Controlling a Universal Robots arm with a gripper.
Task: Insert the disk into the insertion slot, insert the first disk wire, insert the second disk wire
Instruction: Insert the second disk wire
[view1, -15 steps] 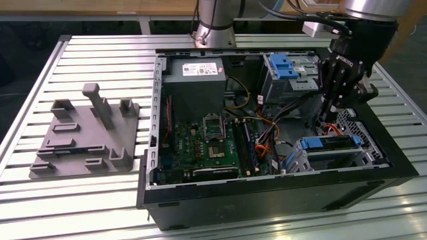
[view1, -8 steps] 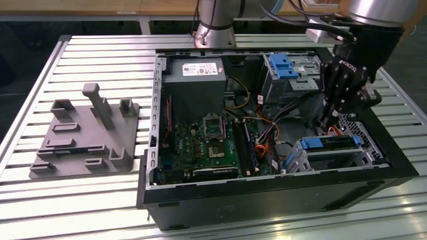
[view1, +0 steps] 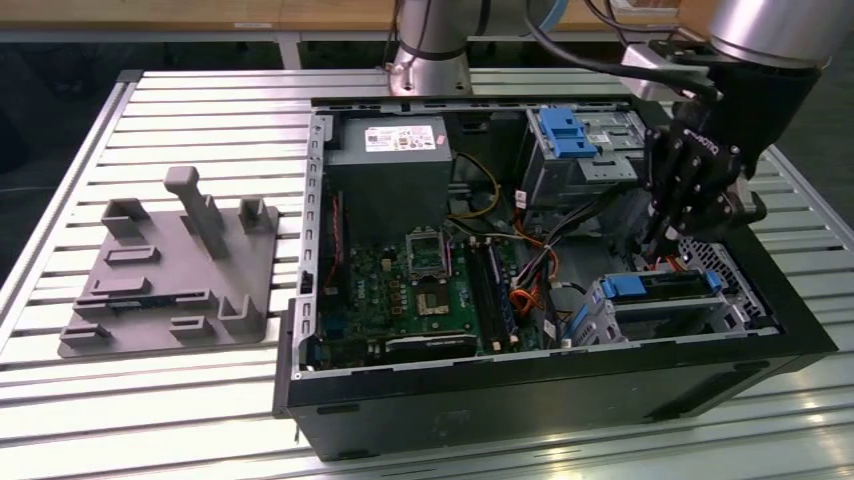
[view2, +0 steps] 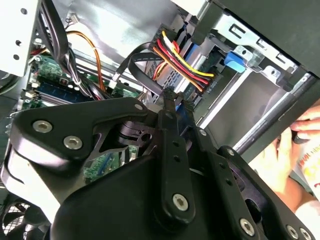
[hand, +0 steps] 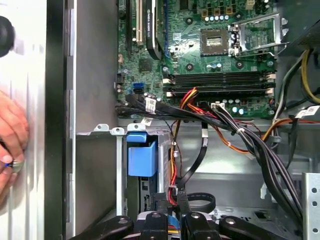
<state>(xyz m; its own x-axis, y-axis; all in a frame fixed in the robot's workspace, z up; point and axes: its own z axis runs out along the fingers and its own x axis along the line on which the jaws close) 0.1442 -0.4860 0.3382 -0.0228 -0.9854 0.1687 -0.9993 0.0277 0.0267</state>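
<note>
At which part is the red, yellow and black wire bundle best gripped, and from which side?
Probably at its black plug, not the loose strands. The plug looks like a stiff block with flat sides, while the wire bundle bends in an arc and would likely slip or twist. Come down through the open top of the computer case, since walls close the other sides.

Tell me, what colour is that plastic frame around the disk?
Bright blue; the disk shows it best in the exterior view.
</note>
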